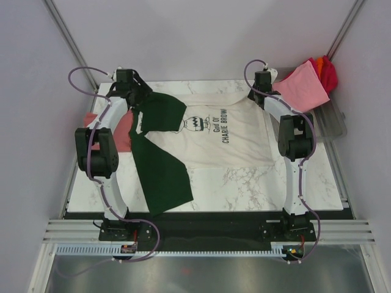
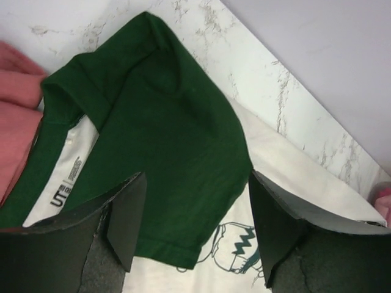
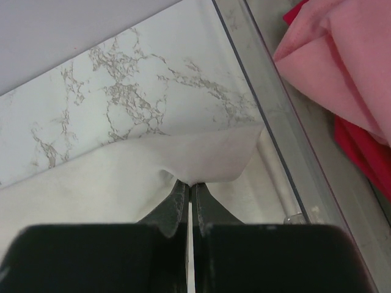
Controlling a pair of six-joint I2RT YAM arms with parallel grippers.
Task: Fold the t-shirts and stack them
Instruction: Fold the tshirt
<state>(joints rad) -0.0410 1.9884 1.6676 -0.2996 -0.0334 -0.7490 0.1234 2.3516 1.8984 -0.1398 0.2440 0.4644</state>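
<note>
A cream-white t-shirt (image 1: 235,137) with black chest print lies spread on the marble table. One of its dark green sleeves lies folded over its left side; it also shows in the left wrist view (image 2: 159,140). A brick-red t-shirt (image 1: 124,131) lies at the left edge, under the left arm. My left gripper (image 1: 135,101) is open above the white shirt's green sleeve (image 2: 195,235), holding nothing. My right gripper (image 1: 259,93) is shut on the white shirt's far right corner (image 3: 201,162) and pinches a fold of it (image 3: 190,184).
A clear plastic bin (image 1: 327,116) stands at the far right with pink (image 1: 300,86) and red cloths (image 1: 327,72) hanging over it. The bin's rim (image 3: 269,104) runs close to my right gripper. Grey walls close the back.
</note>
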